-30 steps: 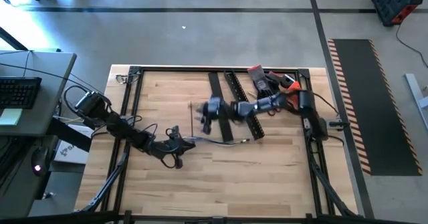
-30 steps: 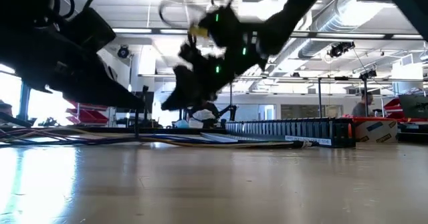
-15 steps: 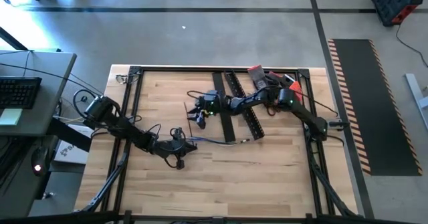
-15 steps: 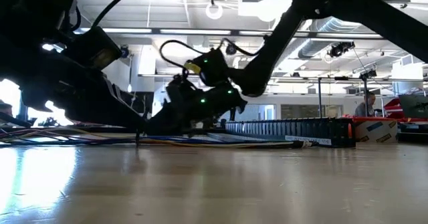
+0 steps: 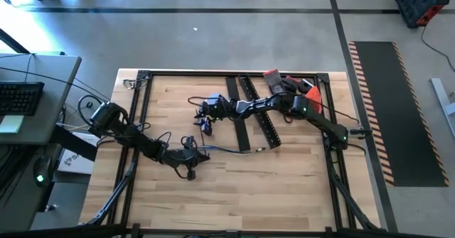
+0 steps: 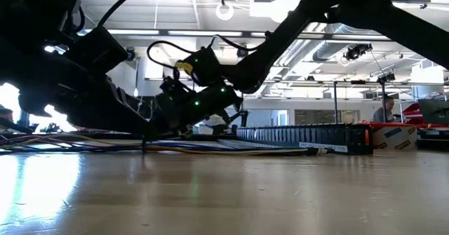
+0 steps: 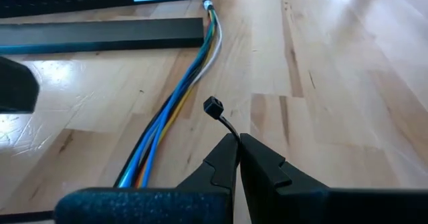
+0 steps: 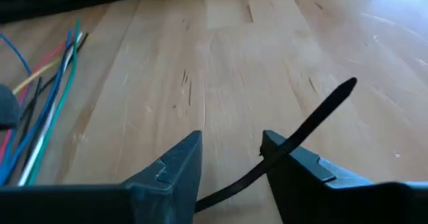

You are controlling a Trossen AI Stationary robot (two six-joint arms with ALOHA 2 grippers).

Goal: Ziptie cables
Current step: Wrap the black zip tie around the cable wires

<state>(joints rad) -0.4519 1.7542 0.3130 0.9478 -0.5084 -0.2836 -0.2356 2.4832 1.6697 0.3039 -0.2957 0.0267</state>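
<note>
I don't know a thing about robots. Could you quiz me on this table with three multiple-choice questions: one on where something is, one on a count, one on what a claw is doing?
1. Where is the right claw?
A. Over the table, beside the rails
B. Over the floor
C. Over the keyboard

2. How many long black rails lie on the table?
A. One
B. Two
C. Five

3. What is the left claw doing?
A. Pinching a zip tie
B. Standing wide open
C. Holding a glove

Answers:
1. A: the high view shows the right claw above the table, next to the rails.
2. B: two rails show side by side.
3. A: the left claw is shut on the zip tie, beside the cables.
</note>
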